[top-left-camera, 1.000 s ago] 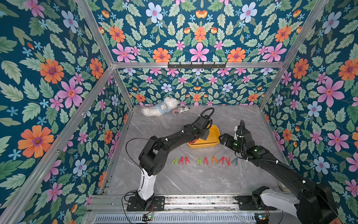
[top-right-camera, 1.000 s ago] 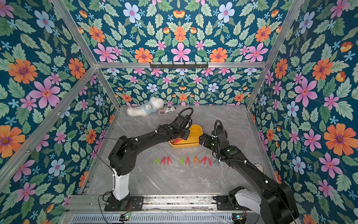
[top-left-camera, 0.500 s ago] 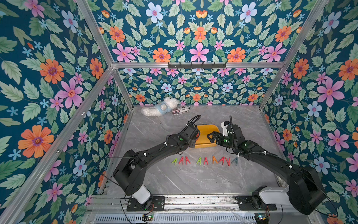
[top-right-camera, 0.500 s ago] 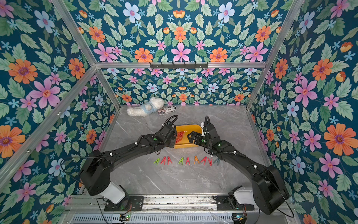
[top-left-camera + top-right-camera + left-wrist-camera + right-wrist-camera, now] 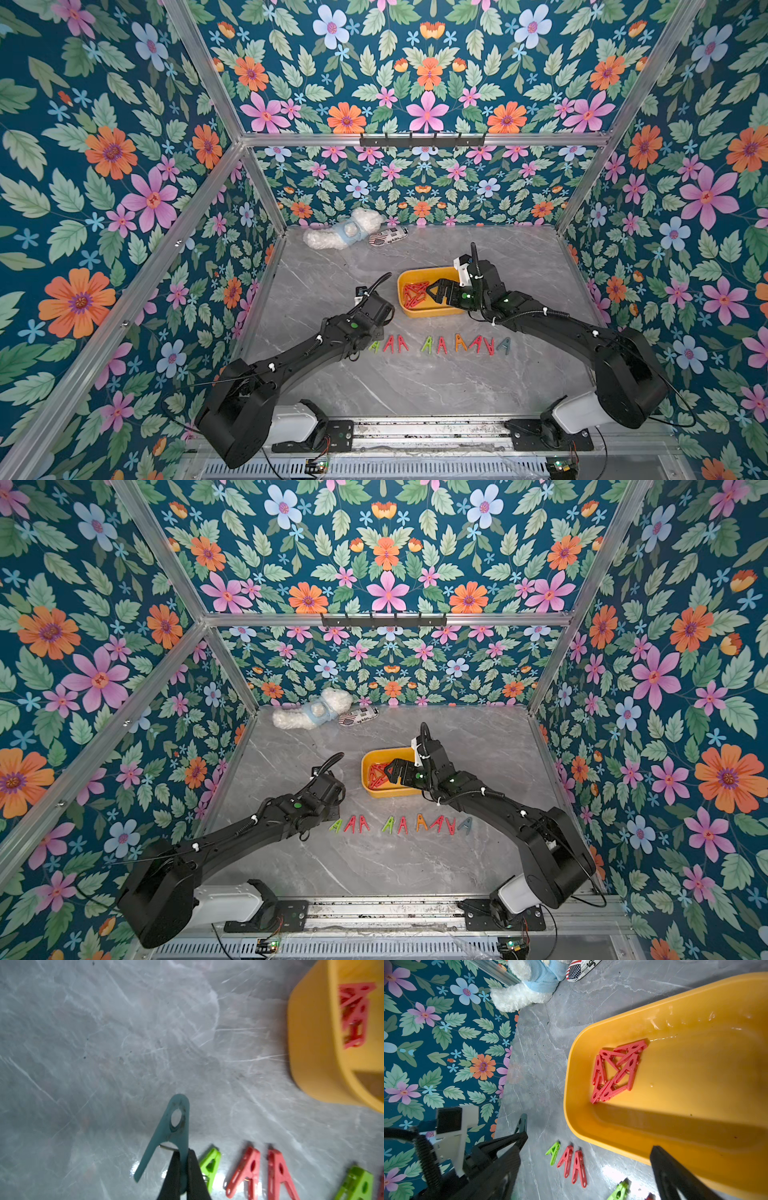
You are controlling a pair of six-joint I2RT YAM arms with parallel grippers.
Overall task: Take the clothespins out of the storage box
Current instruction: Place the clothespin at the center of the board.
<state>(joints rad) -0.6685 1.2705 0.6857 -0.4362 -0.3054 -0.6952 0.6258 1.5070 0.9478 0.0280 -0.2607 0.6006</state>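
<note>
Left gripper [image 5: 182, 1160]: clenched on 1 leg of a teal clothespin [image 5: 172, 1132], held close over the table, with the green end of the laid-out row [image 5: 459, 341] just beside the fingertips
Right gripper [image 5: 432, 291]: spread wide, nothing held, poised over the yellow storage box [image 5: 419, 313]
Red clothespins [image 5: 614, 1070]: heaped on the box floor, just ahead of the right gripper
Handling: judged light, stiff, smooth plastic, sprung; interlocked legs may be lifted together
Hold: 1 outer leg is best pinched from above
</note>
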